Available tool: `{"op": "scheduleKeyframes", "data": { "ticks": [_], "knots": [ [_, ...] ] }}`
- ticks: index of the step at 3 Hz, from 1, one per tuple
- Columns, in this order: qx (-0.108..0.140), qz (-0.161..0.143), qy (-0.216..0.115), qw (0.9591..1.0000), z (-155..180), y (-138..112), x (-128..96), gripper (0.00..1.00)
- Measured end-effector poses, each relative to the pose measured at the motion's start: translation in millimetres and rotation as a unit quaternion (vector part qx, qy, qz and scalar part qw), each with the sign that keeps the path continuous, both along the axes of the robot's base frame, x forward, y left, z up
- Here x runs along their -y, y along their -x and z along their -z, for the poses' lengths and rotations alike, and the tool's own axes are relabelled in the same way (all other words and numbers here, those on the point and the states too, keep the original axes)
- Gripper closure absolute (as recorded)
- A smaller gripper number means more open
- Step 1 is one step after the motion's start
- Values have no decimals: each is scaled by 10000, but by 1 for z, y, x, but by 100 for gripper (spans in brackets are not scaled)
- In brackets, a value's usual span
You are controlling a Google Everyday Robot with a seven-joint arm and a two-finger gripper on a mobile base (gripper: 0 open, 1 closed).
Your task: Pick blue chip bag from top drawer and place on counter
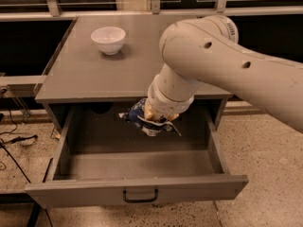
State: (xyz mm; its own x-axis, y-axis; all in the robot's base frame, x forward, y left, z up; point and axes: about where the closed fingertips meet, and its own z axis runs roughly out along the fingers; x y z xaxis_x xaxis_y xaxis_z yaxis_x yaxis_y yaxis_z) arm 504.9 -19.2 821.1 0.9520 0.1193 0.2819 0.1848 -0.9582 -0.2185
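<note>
The blue chip bag (138, 115) hangs crumpled in my gripper (158, 122), lifted above the open top drawer (137, 189) and just below the front edge of the counter (94, 70). The gripper is shut on the bag; the white arm above hides most of the fingers. The drawer's inside shows bare grey floor beneath the bag. Its dark handle (140, 196) is at the middle of the front panel.
A white bowl (108, 39) stands on the counter at the back left. My arm (227, 65) crosses over the counter's right half. Cables (14, 143) lie on the speckled floor to the left. A railing and dark windows run behind the cabinet.
</note>
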Motion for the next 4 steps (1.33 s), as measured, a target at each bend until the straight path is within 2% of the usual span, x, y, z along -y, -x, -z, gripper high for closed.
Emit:
{"op": "scheduleKeyframes", "data": {
  "ticks": [1,2,3,4],
  "knots": [
    [0,0,0,10000,0,0,0,100],
    [-132,33,-45,9999,-5,-2,-2,100],
    [-421,204,-88,9989,-30,-8,-4,100],
    [-511,457,64,9976,-91,-23,2,100]
  ]
}}
